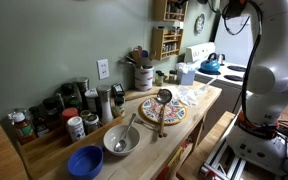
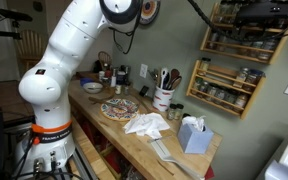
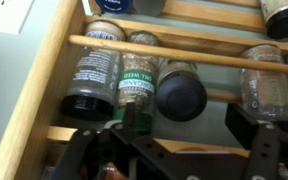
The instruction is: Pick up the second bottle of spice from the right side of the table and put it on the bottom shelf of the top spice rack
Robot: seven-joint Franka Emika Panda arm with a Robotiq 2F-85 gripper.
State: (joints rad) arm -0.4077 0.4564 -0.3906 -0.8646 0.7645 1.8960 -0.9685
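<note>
The arm is raised high against the wall. In both exterior views its end is lost at the top edge of the picture, close to the top spice rack (image 2: 246, 38). That rack is mounted above a lower rack (image 2: 224, 92) and well above the bench (image 1: 172, 135).

In the wrist view the claw (image 3: 172, 158) is seen from behind, low in the picture. Its two dark fingers (image 3: 266, 148) are spread widely, and nothing is seen clasped between them.

Just beyond them, a black-lidded jar (image 3: 181, 92) is tilted with its lid toward the camera. It rests beside a green-labelled jar (image 3: 136, 82) and behind a wooden rail (image 3: 184, 55). This jar is judged to be the task's spice bottle. Its lean suggests it is propped against its neighbours and the rail rather than stood flat. The rail is there to keep the row from tipping outward.

Whether this ledge is the bottom shelf (image 2: 242, 52) cannot be told from the wrist view alone.

The placing step is judged to be nearly or wholly done. A straight retreat is called for, because a wide finger could catch the rail or nudge the leaning jar.
</note>
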